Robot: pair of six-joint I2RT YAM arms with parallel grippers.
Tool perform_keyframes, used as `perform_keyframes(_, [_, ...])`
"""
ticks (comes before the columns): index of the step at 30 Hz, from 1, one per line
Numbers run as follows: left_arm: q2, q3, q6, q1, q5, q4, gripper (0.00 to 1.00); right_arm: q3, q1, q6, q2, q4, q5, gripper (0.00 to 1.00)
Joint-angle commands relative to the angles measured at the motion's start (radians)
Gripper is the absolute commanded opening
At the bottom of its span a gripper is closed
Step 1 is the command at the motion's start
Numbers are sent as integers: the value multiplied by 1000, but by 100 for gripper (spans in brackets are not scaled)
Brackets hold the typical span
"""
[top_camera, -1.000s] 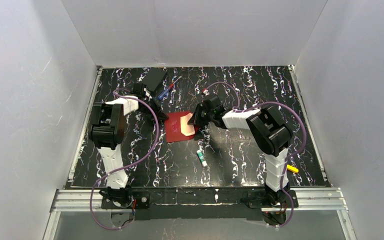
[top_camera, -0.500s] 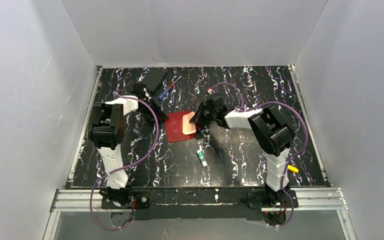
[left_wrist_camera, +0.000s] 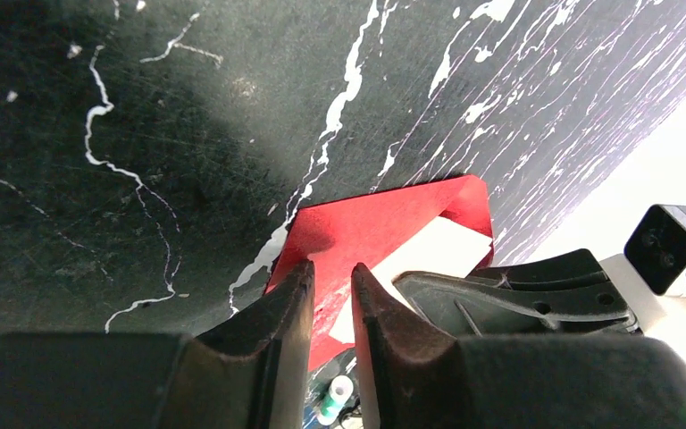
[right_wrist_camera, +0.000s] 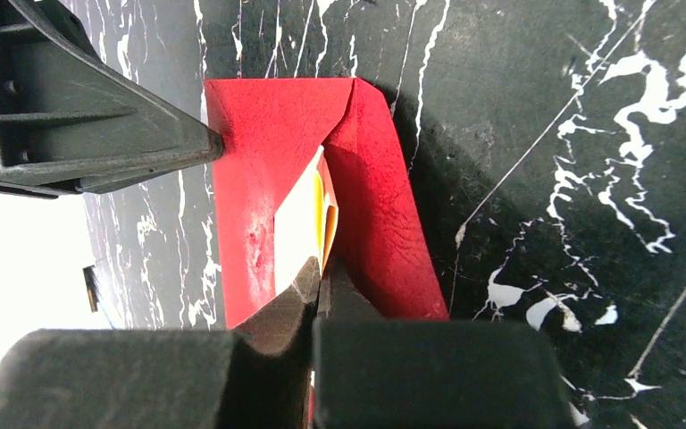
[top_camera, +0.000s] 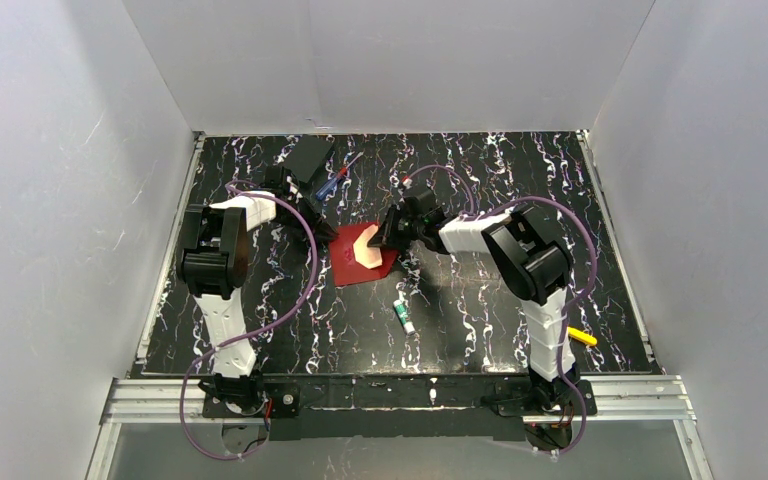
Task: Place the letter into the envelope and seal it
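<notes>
The red envelope [top_camera: 352, 264] lies flat on the black marbled table, also seen in the left wrist view [left_wrist_camera: 384, 219] and in the right wrist view [right_wrist_camera: 255, 179]. Its flap [right_wrist_camera: 380, 214] stands up on the right side. The letter [top_camera: 368, 247], a pale folded sheet [right_wrist_camera: 299, 223], lies slanted between the envelope's body and flap, white in the left wrist view [left_wrist_camera: 433, 255]. My right gripper [right_wrist_camera: 323, 266] is shut on the letter's near edge. My left gripper [left_wrist_camera: 331, 271] sits at the envelope's left edge, jaws a narrow gap apart with nothing clamped.
A green-and-white glue stick [top_camera: 402, 316] lies just in front of the envelope. A flat black rectangular object [top_camera: 310, 155] and a blue-and-red screwdriver [top_camera: 332, 183] are at the back left. A small yellow piece [top_camera: 584, 337] lies near the right arm's base.
My right gripper has moved slightly left with the letter, carrying it farther over the envelope. The left gripper's jaws have parted slightly.
</notes>
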Motion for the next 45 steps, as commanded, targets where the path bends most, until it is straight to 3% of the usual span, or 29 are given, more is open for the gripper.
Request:
perform_keyframes(1, [2, -29, 14, -1, 2, -59, 24, 43, 10, -5, 25, 33, -44, 1])
perform_keyframes(5, [-23, 1, 40, 0, 42, -75, 31, 59, 11, -23, 39, 13, -72, 1])
perform_keyframes(10, [-89, 68, 100, 0, 75, -160, 50, 49, 11, -49, 16, -26, -50, 9])
perform_keyframes(13, [-144, 74, 115, 0, 54, -212, 60, 58, 11, -74, -9, -91, -15, 25])
perform_keyframes(15, [-178, 62, 123, 0, 18, -252, 62, 61, 11, -98, -43, -134, 21, 42])
perform_keyframes(20, [-180, -14, 128, 0, -1, -266, 61, 110, 11, -156, -88, -259, 94, 61])
perform_keyframes(33, [-74, -41, 89, -3, 122, -192, 47, 334, 41, -280, -46, -666, 260, 71])
perform_keyframes(38, [-54, -47, 62, -23, 151, -156, 38, 357, 54, -316, -45, -724, 287, 72])
perform_keyframes(45, [-50, -54, 49, -51, 105, -145, 38, 357, 54, -339, -50, -744, 344, 73])
